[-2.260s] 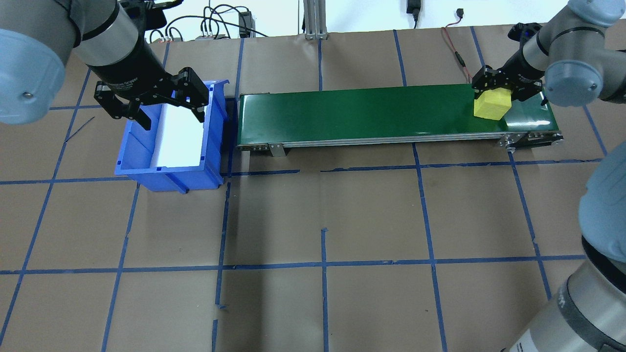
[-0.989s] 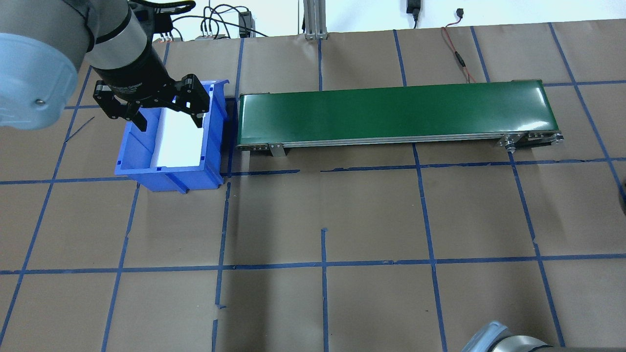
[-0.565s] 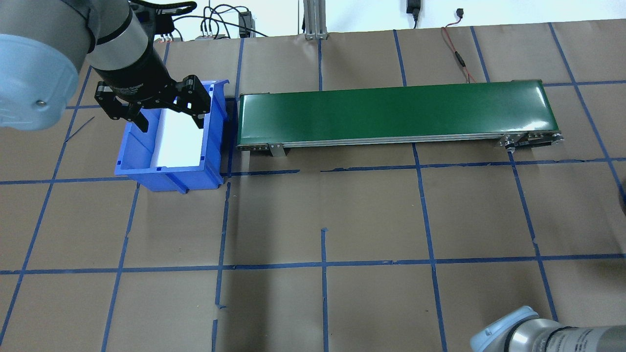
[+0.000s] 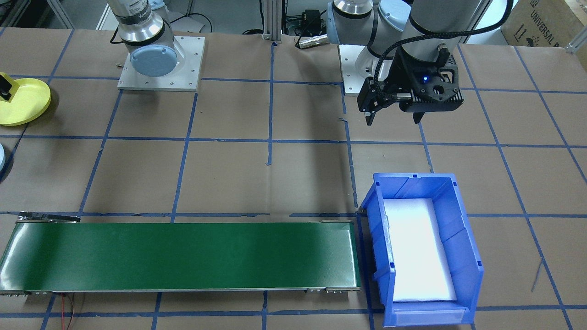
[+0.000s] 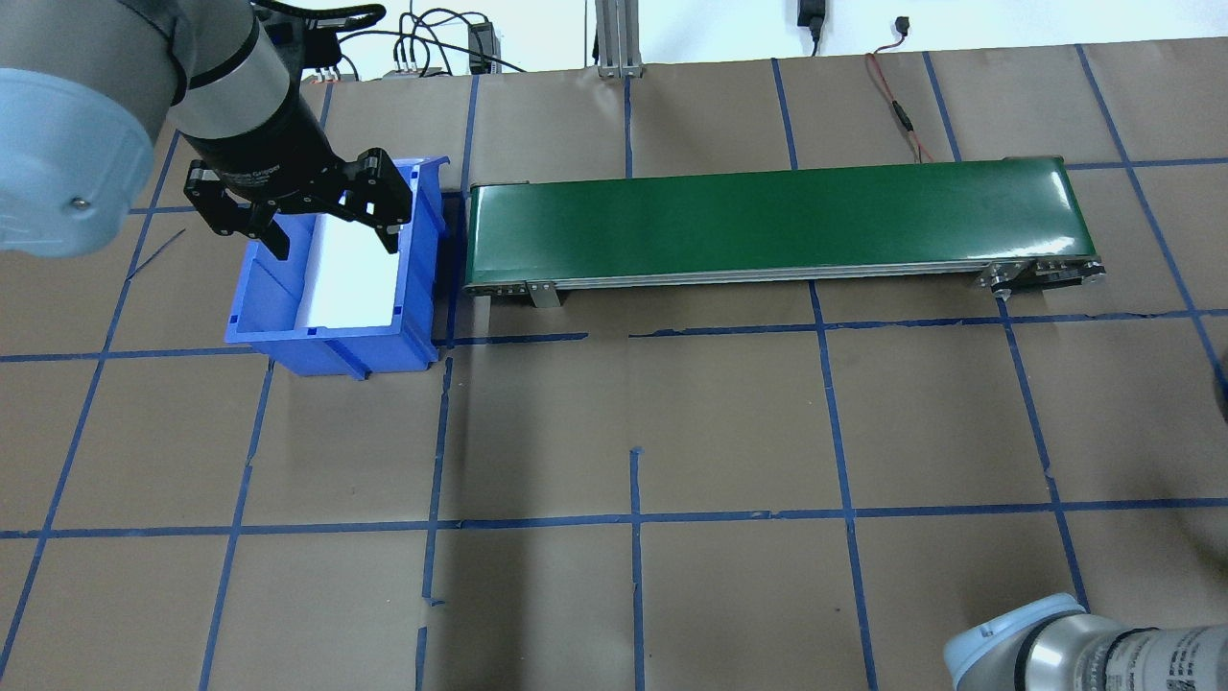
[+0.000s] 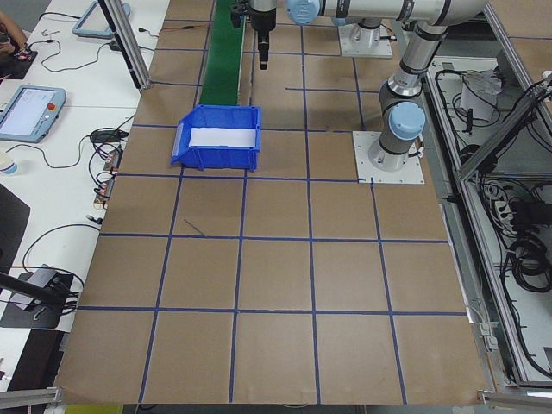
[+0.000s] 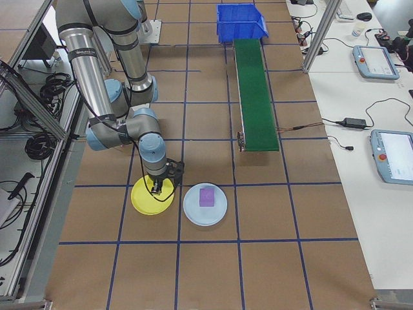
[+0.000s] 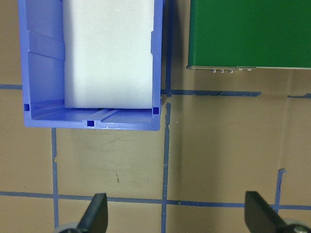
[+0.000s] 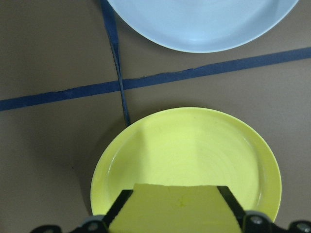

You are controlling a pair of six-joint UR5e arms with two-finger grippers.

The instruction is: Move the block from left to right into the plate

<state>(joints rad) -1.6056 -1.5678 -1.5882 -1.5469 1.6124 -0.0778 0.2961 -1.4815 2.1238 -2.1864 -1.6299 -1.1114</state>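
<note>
block point(image 9: 175, 206) nearly delivered, clamped in the right gripper point(image 9: 175, 221) above the yellow plate point(image 9: 194, 145), only release left; left gripper point(image 5: 302, 206) spread wide, empty

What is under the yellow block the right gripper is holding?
The yellow plate lies directly below the yellow block, which the right gripper holds above it. The plate area beneath the block is hidden.

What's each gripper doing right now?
Left gripper: open, empty, above the floor beside the blue bin.
Right gripper: closed on the yellow block, over the yellow plate.
</note>
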